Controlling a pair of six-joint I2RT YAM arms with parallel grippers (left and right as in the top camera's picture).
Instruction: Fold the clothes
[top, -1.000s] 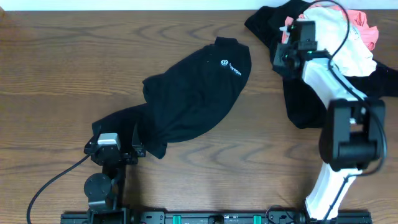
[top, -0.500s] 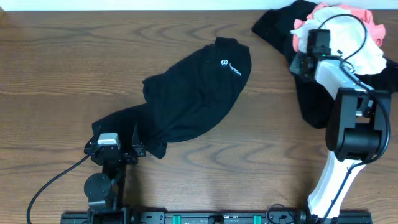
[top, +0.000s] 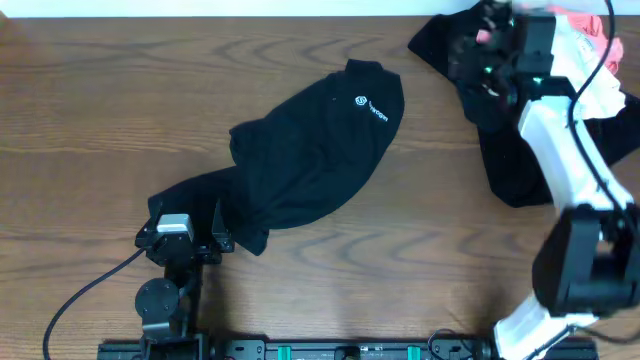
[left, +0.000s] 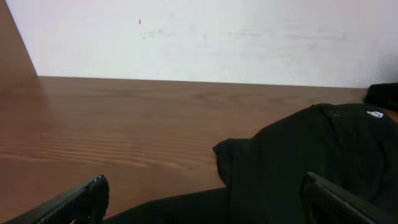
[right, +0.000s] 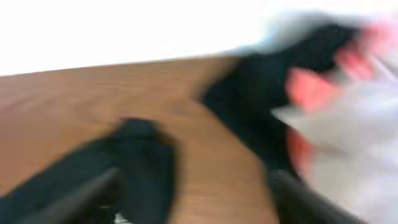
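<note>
Black shirt (top: 310, 150) with white logo (top: 361, 101), coral-pink garment (top: 585, 22), brown woodgrain table (top: 100, 120)

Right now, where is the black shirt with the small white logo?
Overhead, the black shirt lies centrally, its near end at the left gripper, the clothes heap to its right.

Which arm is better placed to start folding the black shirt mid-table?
Left. The left pincer, open, sits at the near edge of the black shirt, fabric between its jaws. The right pincer is over the heaped clothes at the far right corner.

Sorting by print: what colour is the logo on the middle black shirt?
White logo on the black shirt; clearest in the overhead view.
</note>
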